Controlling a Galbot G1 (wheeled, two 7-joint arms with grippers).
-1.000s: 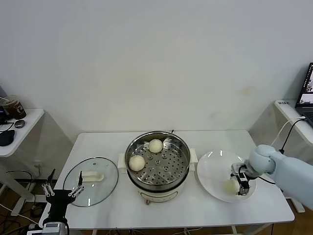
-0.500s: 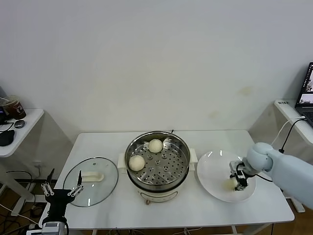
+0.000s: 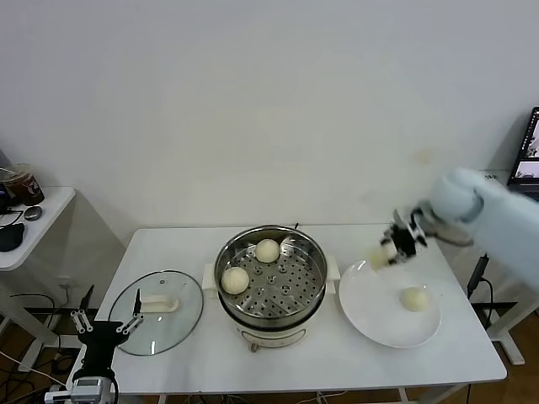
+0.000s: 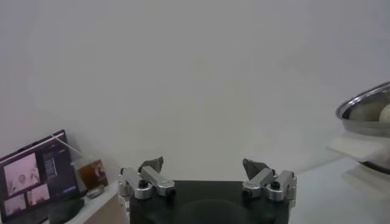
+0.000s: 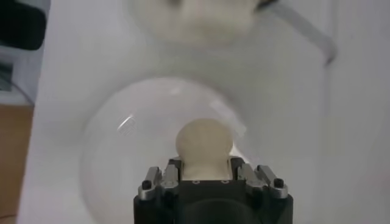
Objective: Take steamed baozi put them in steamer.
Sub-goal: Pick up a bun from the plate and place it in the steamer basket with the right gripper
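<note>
Right hand [image 3: 389, 250], seemingly above the plate [image 3: 370, 311], grips one baozi [image 5: 204, 144]; left hand [image 3: 108, 327] gapes empty.

Cream-white baozi [image 3: 413, 299], white plate [image 3: 370, 311]

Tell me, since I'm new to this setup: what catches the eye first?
The right pincer, raised above the white plate's far edge, is shut on a baozi. Mid-table, the shiny steamer already holds two buns, and one more bun lies on the plate. The left pincer waits open by the glass lid.
</note>
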